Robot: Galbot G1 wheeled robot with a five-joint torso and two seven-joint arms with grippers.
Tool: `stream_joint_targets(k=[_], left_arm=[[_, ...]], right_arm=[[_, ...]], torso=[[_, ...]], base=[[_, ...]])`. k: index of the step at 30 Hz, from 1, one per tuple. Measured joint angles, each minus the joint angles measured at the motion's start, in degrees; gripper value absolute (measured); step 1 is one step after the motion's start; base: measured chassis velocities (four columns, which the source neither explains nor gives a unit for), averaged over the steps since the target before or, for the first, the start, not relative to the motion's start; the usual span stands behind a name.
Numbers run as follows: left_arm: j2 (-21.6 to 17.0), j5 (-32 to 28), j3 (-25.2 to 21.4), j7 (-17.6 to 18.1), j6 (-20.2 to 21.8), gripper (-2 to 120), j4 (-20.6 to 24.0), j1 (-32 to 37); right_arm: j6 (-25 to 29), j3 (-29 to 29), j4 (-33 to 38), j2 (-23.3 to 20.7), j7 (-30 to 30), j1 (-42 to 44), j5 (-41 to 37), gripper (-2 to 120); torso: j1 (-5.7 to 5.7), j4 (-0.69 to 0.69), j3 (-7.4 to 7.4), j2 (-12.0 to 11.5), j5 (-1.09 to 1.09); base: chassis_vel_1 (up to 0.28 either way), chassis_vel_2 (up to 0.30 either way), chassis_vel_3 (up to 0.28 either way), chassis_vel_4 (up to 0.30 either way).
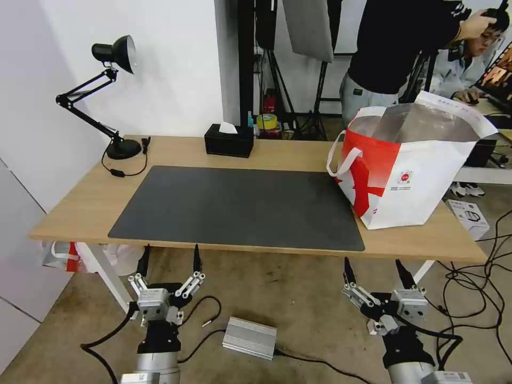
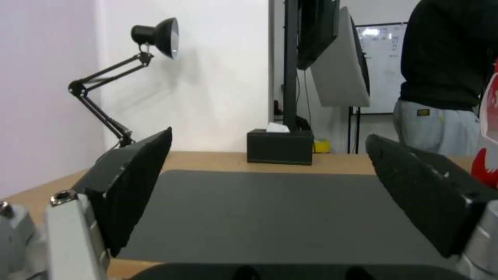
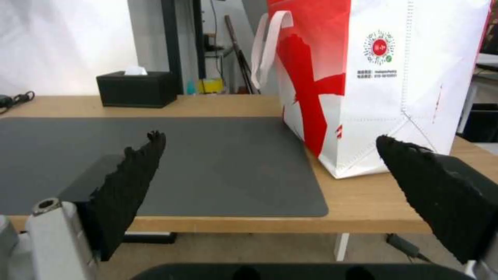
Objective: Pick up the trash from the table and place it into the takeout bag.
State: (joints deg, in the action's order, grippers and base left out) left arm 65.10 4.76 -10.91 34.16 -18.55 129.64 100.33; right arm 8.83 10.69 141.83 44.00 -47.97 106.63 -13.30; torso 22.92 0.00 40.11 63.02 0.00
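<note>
Takeout bag point(image 1: 421, 176) upright on table point(image 1: 69, 208); both tools agape.

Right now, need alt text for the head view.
A wooden table with a dark mat carries a red-and-white bag at its right end, a black tissue box and a desk lamp at the back. Both end effectors, left and right, hang open below the near edge.

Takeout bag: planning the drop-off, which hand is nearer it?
The right hand, open below the light-wood table edge near the boxy red-and-white foil-lined takeout bag; the left hand hangs toward the black desk lamp.
</note>
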Motion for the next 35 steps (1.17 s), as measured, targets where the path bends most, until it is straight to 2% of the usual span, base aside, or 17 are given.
stream_joint_targets(k=[35], left_arm=[[0.0, 0.5, -0.3, 0.0, -0.3, 100, -0.2, -0.5]], right_arm=[[0.0, 0.0, 0.0, 0.0, 0.0, 0.0, 0.0, 100]], torso=[[0.00, 0.00, 0.00, 0.0, 0.00]], base=[[0.000, 0.000, 0.000, 0.000]])
